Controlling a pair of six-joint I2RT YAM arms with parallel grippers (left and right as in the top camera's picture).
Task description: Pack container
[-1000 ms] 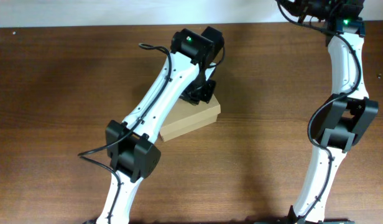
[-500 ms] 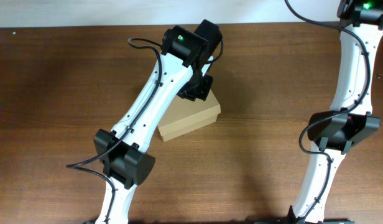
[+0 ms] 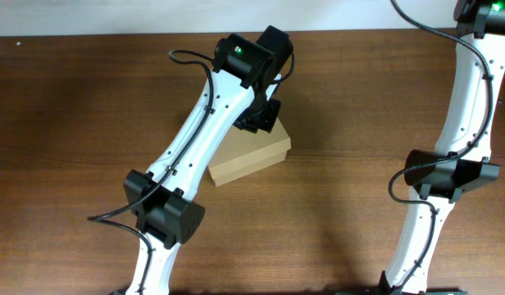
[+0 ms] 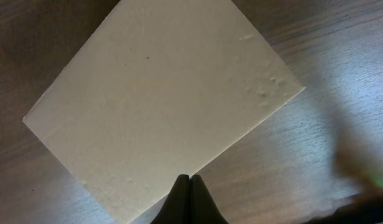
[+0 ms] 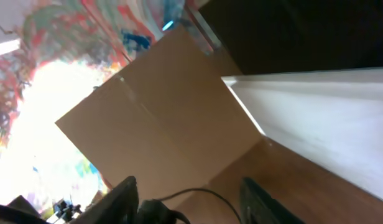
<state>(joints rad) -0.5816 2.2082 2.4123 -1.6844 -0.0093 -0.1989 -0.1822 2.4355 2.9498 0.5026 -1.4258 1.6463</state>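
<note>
The container (image 3: 254,159), a small tan cardboard box with its lid down, lies on the wooden table (image 3: 72,106) near the middle. In the left wrist view its pale top (image 4: 160,99) fills most of the picture. My left gripper (image 3: 265,116) is shut and empty, its tips (image 4: 190,182) over the box's near edge. The right arm (image 3: 470,90) reaches past the table's back edge, so its gripper is out of the overhead view. In its wrist view the right gripper (image 5: 191,194) stands open, with a black cabled thing (image 5: 159,210) low beside the left finger (image 5: 124,194).
Past the table's back edge the right wrist view shows a large brown cardboard sheet (image 5: 160,118), a white ledge (image 5: 316,115) and a bright, colourful blur (image 5: 48,81). The left arm's elbow (image 3: 164,209) hangs over the front of the table.
The right arm has stretched farther past the back edge, its wrist leaving the overhead view. The left arm's elbow swung down and left while its gripper stayed at the box.
</note>
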